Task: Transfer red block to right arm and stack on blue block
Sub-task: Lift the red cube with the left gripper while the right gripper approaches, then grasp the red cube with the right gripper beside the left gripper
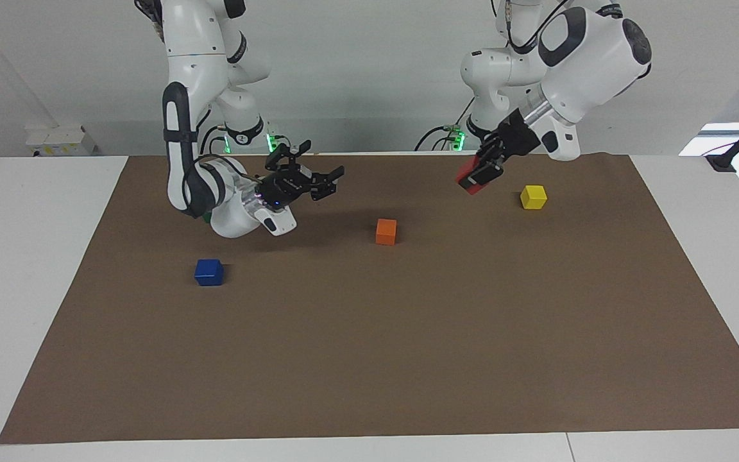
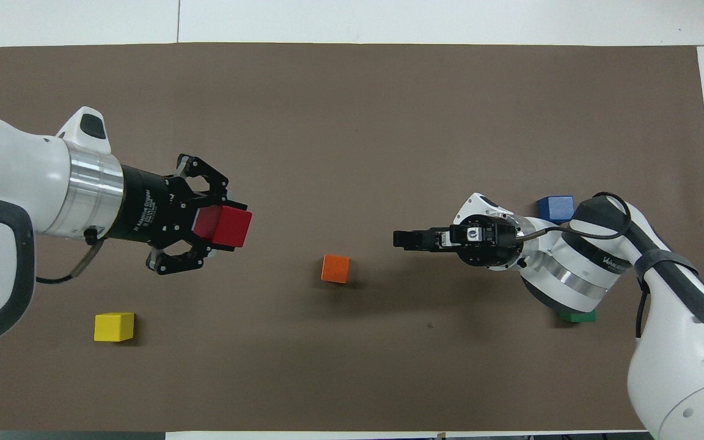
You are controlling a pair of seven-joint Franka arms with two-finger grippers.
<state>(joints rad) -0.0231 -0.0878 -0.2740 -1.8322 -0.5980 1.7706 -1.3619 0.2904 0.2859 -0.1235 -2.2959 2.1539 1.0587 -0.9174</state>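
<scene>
A: Blocks first, from the facing view. The red block (image 1: 470, 175) is up in the air, clamped in the left pincer (image 1: 480, 173) above the brown mat (image 1: 408, 353), near the bench's edge on the robots' side and just beside the yellow block (image 1: 533, 197). I count one red, one yellow, one orange block (image 1: 385, 231) mid-mat and one blue block (image 1: 208, 272) toward the right arm's end. A sliver of green shows under the right arm's wrist.

B: And the right pincer (image 1: 318, 179)?

A: Fingers apart, tilted upward above the mat, pointing toward the red block, well apart from it.

B: How will the cube handle?

A: I'd judge it light and rigid, with smooth, maybe slippery faces. Nothing fragile.

B: From overhead?

A: Five cubes: red block (image 2: 223, 226), yellow block (image 2: 113, 326), orange block (image 2: 335, 268), blue block (image 2: 555, 208), and a green block (image 2: 577, 316) mostly hidden under the right arm. Two arms. The left pincer (image 2: 214, 226) grips nearly the whole length of the red block, so only a little of the front sticks out free.

B: So that's where to take it.

A: Yes, I'd have the right pincer (image 2: 404, 239) close on two flat, opposite faces of the exposed part, squarely, clear of the left fingers.
</scene>
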